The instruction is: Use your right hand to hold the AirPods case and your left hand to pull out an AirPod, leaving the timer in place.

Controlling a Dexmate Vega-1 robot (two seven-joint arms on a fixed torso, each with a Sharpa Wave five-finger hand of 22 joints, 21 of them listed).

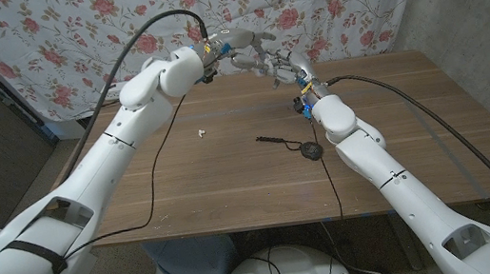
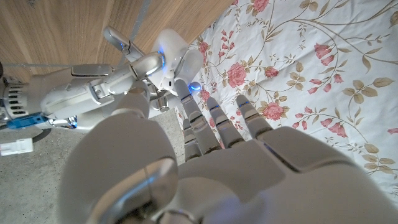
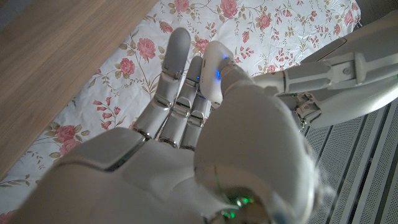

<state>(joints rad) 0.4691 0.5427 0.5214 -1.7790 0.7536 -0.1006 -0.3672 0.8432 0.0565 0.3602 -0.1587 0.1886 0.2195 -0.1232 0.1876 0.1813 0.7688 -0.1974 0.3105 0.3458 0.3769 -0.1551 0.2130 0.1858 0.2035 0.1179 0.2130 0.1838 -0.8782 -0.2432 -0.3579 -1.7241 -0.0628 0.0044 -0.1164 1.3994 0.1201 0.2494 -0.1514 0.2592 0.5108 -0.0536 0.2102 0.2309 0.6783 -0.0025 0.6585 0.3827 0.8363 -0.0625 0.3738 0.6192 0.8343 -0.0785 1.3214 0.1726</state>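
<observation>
Our left hand (image 1: 230, 45) reaches, fingers spread, toward the AirPods case (image 2: 177, 59) gripped in our right hand (image 1: 285, 66), raised above the far table edge. One white AirPod (image 1: 199, 133) apparently lies on the wooden table (image 1: 435, 120); the timer (image 1: 311, 151) sits undisturbed. A floral curtain (image 1: 95, 24) hangs behind.

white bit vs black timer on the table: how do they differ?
The white piece is much smaller than the black timer. The timer is a round body trailing a thin strap; the white piece is a plain speck. The white piece lies to the timer's left. Both rest on the table, apart.
</observation>
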